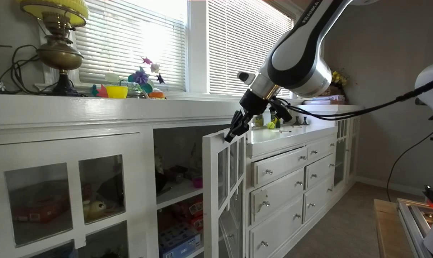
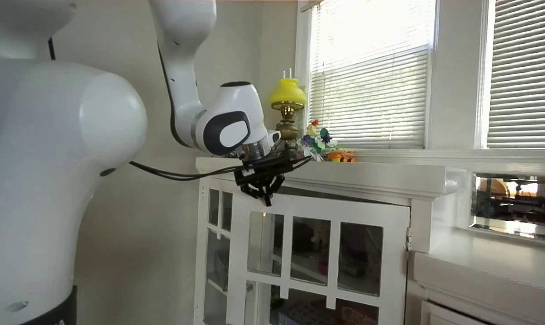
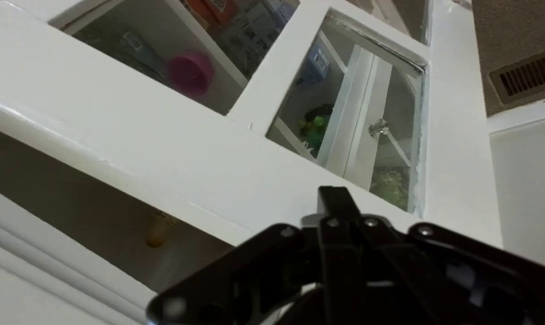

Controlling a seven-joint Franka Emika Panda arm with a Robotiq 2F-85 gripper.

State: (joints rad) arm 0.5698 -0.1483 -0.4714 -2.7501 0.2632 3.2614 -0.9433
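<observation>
Fingers (image 3: 340, 205) pressed together, holding nothing visible, stand at the top of a glass-paned cabinet door (image 1: 211, 200), contact unclear; the door, ajar at centre of an exterior view, extends below them, long axis upright; glossy white paint, flat rectangular shape, matt black fingers.

Reckoned by the clock from the middle of an exterior view, the top ledge (image 1: 110, 109) of the white cabinet (image 1: 141, 172) stretches toward nine o'clock and bears, at ten, a brass lamp (image 1: 60, 55); at the three o'clock side of its base stand a yellow cup (image 1: 116, 92), flowers (image 1: 140, 77) and an orange item (image 1: 156, 94). Toward seven, an inner shelf (image 1: 178, 190) carries a pink cup (image 1: 197, 182); a lower shelf (image 1: 197, 252), between six and seven, carries a blue box (image 1: 180, 240). At three, a white counter (image 1: 281, 136) holds a yellow-green ball (image 1: 271, 125).
</observation>
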